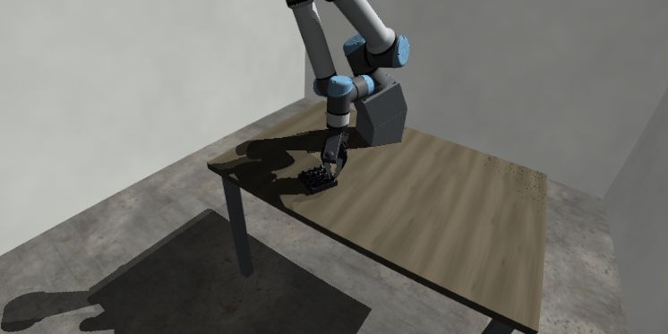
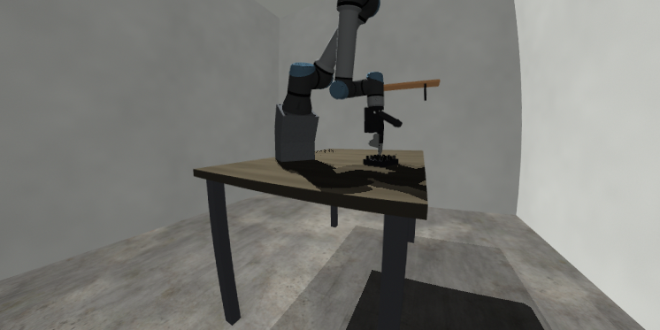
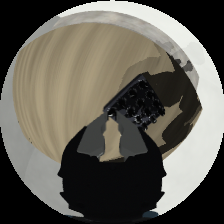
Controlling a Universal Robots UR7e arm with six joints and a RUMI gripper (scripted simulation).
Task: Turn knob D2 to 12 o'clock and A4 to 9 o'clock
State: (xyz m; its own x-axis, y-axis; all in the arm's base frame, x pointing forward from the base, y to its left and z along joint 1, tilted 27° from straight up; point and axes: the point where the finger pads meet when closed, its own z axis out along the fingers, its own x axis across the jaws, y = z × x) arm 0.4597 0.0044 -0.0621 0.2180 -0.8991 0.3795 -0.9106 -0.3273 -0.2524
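The knob box [image 1: 319,178] is a small black box with rows of black knobs. It lies on the wooden table near the left edge, in the arm's shadow. It also shows in the exterior view [image 2: 380,160] and in the wrist view [image 3: 135,104]. My gripper [image 1: 332,174] [image 2: 379,149] points straight down over the box's right side, with its fingertips down among the knobs. In the wrist view the two fingers [image 3: 115,116] stand close together around a knob at the box's nearest corner. The knob marks and pointers are too small and dark to read.
The robot's grey base [image 1: 381,114] stands on the table just behind the box. The table's left edge [image 1: 261,196] runs close to the box. A wooden bar [image 2: 410,85] sticks out from the far wall, above and behind the gripper.
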